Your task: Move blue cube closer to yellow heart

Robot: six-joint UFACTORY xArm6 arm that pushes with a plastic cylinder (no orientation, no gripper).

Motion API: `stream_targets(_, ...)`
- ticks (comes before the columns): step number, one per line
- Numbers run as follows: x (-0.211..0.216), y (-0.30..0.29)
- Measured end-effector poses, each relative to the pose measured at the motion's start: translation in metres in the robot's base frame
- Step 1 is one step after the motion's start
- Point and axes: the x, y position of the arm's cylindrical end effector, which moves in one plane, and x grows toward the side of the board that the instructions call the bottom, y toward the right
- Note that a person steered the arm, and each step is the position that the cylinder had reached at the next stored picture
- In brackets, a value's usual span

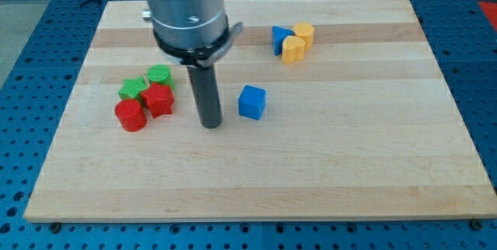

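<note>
The blue cube (pixel 251 102) sits near the middle of the wooden board. The yellow heart (pixel 293 50) lies toward the view's top right, touching a small blue block (pixel 279 39) and a yellow hexagonal block (pixel 304 34). My tip (pixel 210 124) rests on the board just to the view's left of the blue cube, with a small gap between them. The rod rises to the grey arm body (pixel 186 9) at the view's top.
A cluster of blocks lies to the left of my tip: a green star (pixel 133 88), a green block (pixel 160 75), a red star (pixel 158 99) and a red cylinder (pixel 130 115). The wooden board (pixel 349 172) lies on a blue perforated table.
</note>
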Motion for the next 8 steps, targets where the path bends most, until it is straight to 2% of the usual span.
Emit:
stream_targets(2,-0.044,0.113)
stream_targets(3,-0.052,0.152)
stream_targets(4,-0.050,0.150)
stream_targets(5,-0.034,0.119)
stream_targets(7,-0.016,0.016)
stream_targets(8,-0.030,0.000)
